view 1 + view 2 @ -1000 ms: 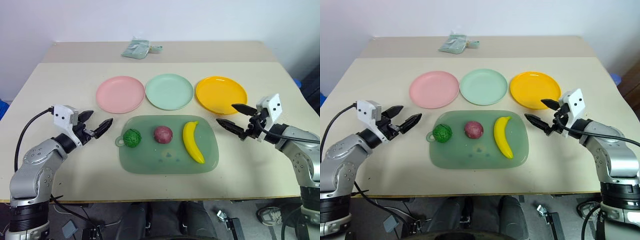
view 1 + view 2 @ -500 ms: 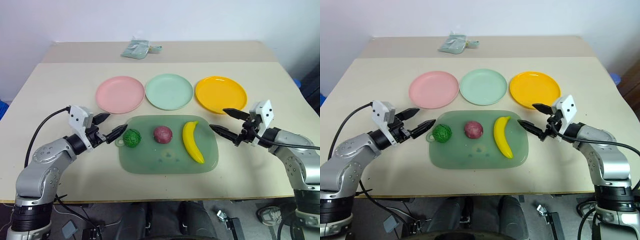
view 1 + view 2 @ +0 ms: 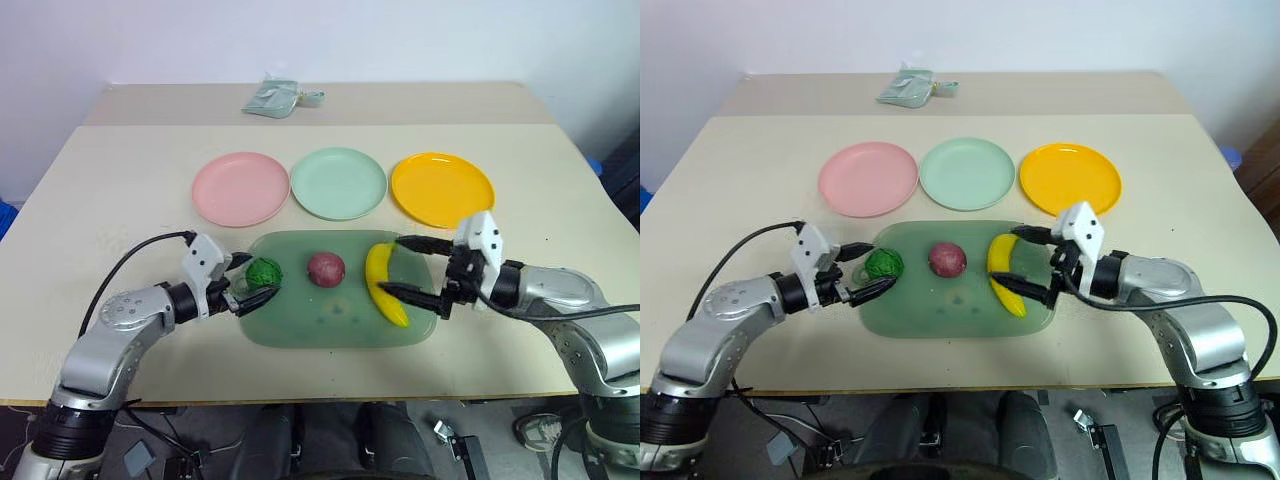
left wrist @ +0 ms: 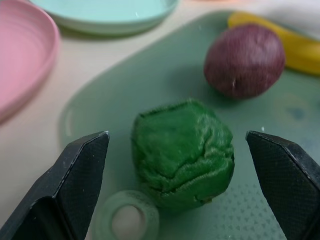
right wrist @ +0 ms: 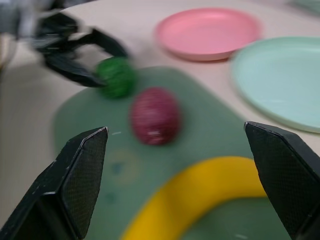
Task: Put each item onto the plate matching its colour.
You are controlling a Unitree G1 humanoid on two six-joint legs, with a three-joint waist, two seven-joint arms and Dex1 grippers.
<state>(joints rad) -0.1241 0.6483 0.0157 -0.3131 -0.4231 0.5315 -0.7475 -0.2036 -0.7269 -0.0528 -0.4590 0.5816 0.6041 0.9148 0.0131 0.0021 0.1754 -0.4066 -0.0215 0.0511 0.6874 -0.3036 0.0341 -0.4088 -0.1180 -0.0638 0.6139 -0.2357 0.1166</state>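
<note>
1. Both arms have swung inward since the earlier frames, from out over the bare tabletop (image 3: 120, 180) to the two ends of the board; toys and plates lie where they did.
2. Left gripper (image 3: 252, 279): jaws spread wide, one finger on each side of the bumpy dark-green toy ball (image 3: 264, 274). In the left wrist view a gap shows between each black finger (image 4: 75, 187) and the ball, so nothing is gripped.
3. Right gripper (image 3: 412, 267): jaws spread wide, straddling the long yellow plastic toy banana (image 3: 384, 285), one finger past its far end and one over about its middle. Whether either finger touches the banana cannot be told; it lies flat, not lifted.
4. Round purple-red toy fruit (image 3: 325, 268): sits between ball and banana, clear of both grippers.
5. All three toys rest on the large translucent green rounded-rectangle plastic board (image 3: 330, 325), ball at its left end beside the small ring handle, banana at its right end.
6. Beyond the board, three round plain plastic plates stand in a row, none holding a toy: pink plate (image 3: 240, 188) on the left, mint-green plate (image 3: 338, 183) in the middle, orange-yellow plate (image 3: 442, 188) on the right. Neighbouring plates nearly touch.
7. Pale green plastic packet (image 3: 278, 97): at the far edge, well apart from the plates.
</note>
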